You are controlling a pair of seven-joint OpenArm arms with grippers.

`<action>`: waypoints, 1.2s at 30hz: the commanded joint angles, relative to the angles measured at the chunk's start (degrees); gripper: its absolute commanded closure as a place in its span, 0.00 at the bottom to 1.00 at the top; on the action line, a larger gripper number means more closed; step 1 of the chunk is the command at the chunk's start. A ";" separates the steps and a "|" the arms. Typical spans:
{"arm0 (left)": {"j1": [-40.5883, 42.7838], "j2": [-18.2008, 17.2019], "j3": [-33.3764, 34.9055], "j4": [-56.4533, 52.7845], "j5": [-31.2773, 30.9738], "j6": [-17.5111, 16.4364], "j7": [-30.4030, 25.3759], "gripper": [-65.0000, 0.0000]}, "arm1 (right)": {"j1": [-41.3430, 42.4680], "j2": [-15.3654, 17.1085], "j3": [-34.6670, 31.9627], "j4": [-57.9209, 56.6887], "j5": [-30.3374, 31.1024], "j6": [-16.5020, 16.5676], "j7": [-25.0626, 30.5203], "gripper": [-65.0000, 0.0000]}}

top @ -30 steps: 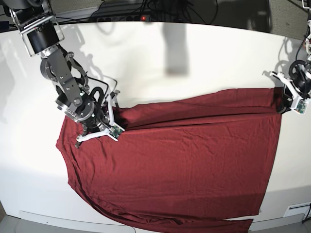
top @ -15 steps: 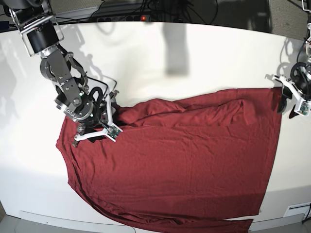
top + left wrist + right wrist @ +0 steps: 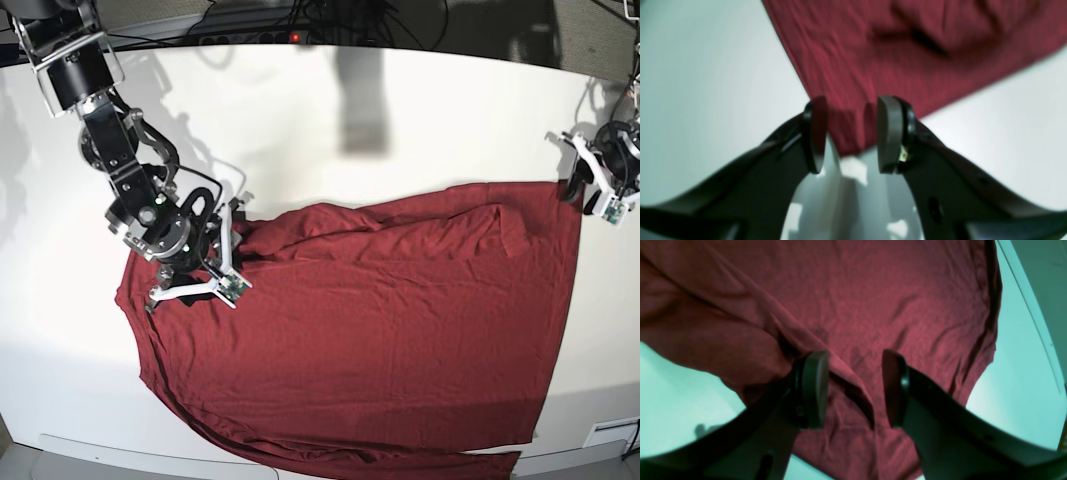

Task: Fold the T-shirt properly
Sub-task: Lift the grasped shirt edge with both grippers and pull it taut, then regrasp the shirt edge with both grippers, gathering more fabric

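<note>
In your left wrist view, the left gripper (image 3: 850,135) has its jaws spread, a corner of the T-shirt (image 3: 893,50) just beyond them, white bench (image 3: 706,83) bare on both sides. In your right wrist view, the right gripper (image 3: 853,388) stands spread over a fabric ridge. In your base view, the shirt runs lengthwise left to right across the lower half, its bottom edge overhanging the bench's near rim; the upper bench is open.

We see the left gripper (image 3: 850,136) with fingers (image 3: 888,133) parted, nothing between them, arm at base view's right edge. Right gripper (image 3: 855,386) also has fingers (image 3: 815,388) spread, empty, its arm (image 3: 125,165) reaching down from upper left, wrist bent.
</note>
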 commanded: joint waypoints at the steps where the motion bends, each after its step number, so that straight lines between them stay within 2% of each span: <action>1: 0.07 -1.14 -0.63 1.55 0.81 -0.22 -0.42 0.64 | 1.25 1.01 0.46 1.11 0.35 -0.61 0.04 0.59; 5: 1.16 -0.66 -0.55 2.80 9.44 -0.22 -1.20 0.65 | 1.22 2.34 0.46 1.14 1.03 0.74 -2.23 0.59; 9: 1.16 1.14 0.50 2.75 22.80 -0.20 -8.07 0.65 | 1.22 3.26 0.46 1.14 1.62 2.32 -4.57 0.59; 13: 1.14 1.55 6.16 2.64 32.68 0.07 -12.00 0.65 | 1.22 3.37 0.46 1.14 1.62 2.32 -6.29 0.59; 16: 1.11 1.42 11.28 2.62 39.10 2.36 -12.11 0.65 | 1.22 3.37 0.46 1.14 1.62 2.32 -6.51 0.59; 20: 0.79 -0.48 14.82 2.58 39.71 4.17 -12.20 0.65 | 1.22 3.34 0.46 1.14 1.62 2.32 -6.51 0.59; 28: -0.83 -5.86 14.82 -2.08 38.23 3.72 -14.97 0.65 | 1.25 3.32 0.46 1.14 1.64 2.29 -6.49 0.59; 32: -1.25 -6.03 14.84 -5.18 38.29 3.67 -16.79 0.65 | 1.25 3.32 0.46 1.18 3.82 2.32 -6.51 0.59; 36: -1.40 -5.88 15.08 -5.79 38.27 3.67 -18.12 0.71 | 1.25 3.32 0.46 1.20 5.46 2.34 -6.56 0.59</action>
